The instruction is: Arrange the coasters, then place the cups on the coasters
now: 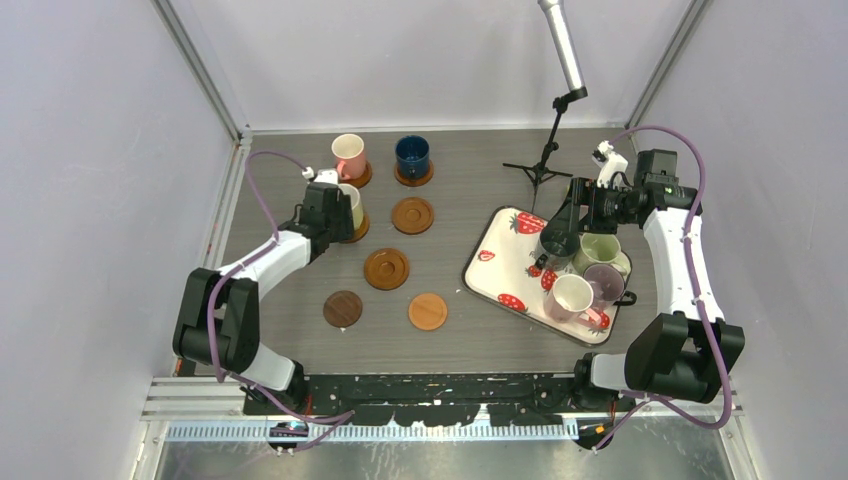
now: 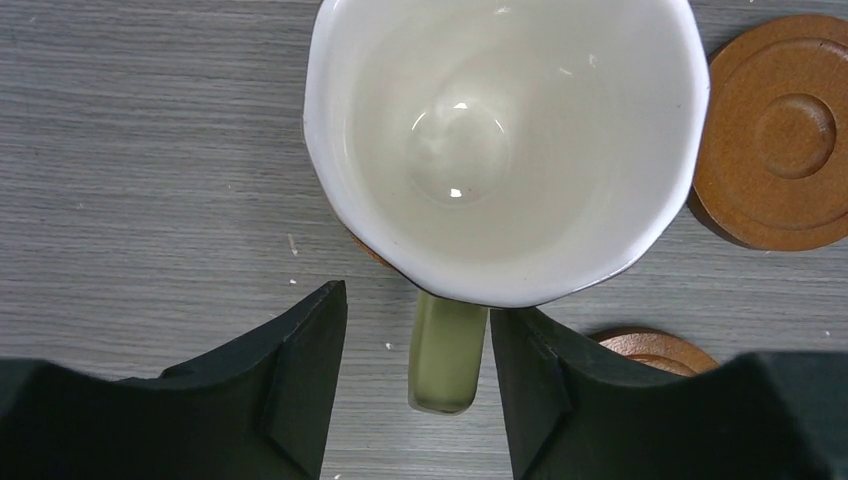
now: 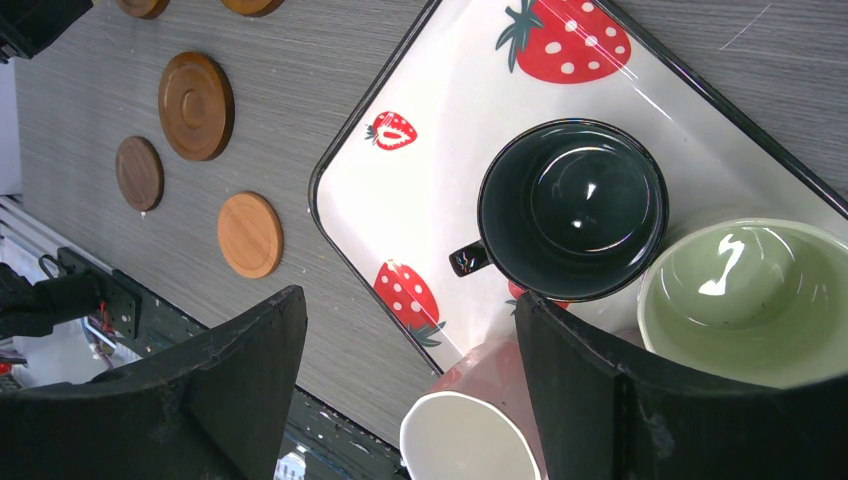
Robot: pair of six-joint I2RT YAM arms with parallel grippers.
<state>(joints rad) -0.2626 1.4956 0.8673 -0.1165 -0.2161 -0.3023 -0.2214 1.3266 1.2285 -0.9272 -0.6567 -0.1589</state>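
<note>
A pale yellow cup (image 1: 350, 205) (image 2: 500, 140) stands on a coaster (image 1: 358, 232) at the left. My left gripper (image 1: 335, 218) (image 2: 420, 315) is open, its fingers on either side of the cup's handle (image 2: 447, 350). A pink cup (image 1: 348, 155) and a dark blue cup (image 1: 412, 156) stand on coasters behind it. Bare coasters lie at mid-table (image 1: 412, 215) (image 1: 386, 268), with a darker one (image 1: 342, 308) and a lighter one (image 1: 428, 311) nearer. My right gripper (image 1: 558, 232) (image 3: 410, 310) hangs open over the tray, above the dark grey cup (image 3: 572, 208).
The white strawberry-print tray (image 1: 500, 262) (image 3: 440, 120) also holds a light green cup (image 1: 598, 253), a purple cup (image 1: 606, 283) and a cream-pink cup (image 1: 570, 297). A black microphone stand (image 1: 545, 165) stands behind the tray. Walls close in the table on three sides.
</note>
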